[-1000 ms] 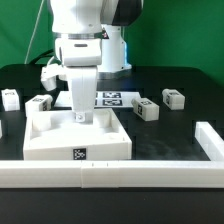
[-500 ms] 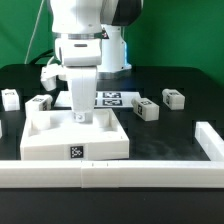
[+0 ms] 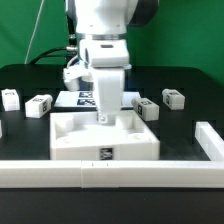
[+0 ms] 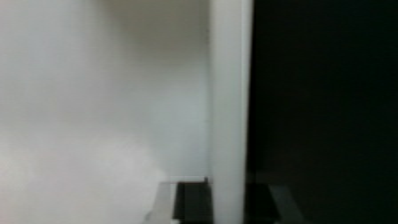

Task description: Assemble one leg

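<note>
Several legs lie on the black table: two at the exterior view's left (image 3: 10, 98) (image 3: 40, 105) and two at its right (image 3: 147, 110) (image 3: 173, 97). Each is a small white block with marker tags. My gripper (image 3: 103, 120) is at none of them. It points straight down and is shut on the far rim of the large white square panel (image 3: 75, 138). In the wrist view the panel's rim (image 4: 231, 100) runs between my dark fingertips (image 4: 192, 203), with the panel's floor (image 4: 98, 110) on one side and dark table on the other.
A long white bar (image 3: 110, 172) runs along the front and turns up at the exterior view's right (image 3: 212, 145). The marker board (image 3: 84, 97) lies behind the panel, partly hidden by my gripper.
My gripper and the white panel have both slid toward the exterior view's right together. The legs have not moved.
</note>
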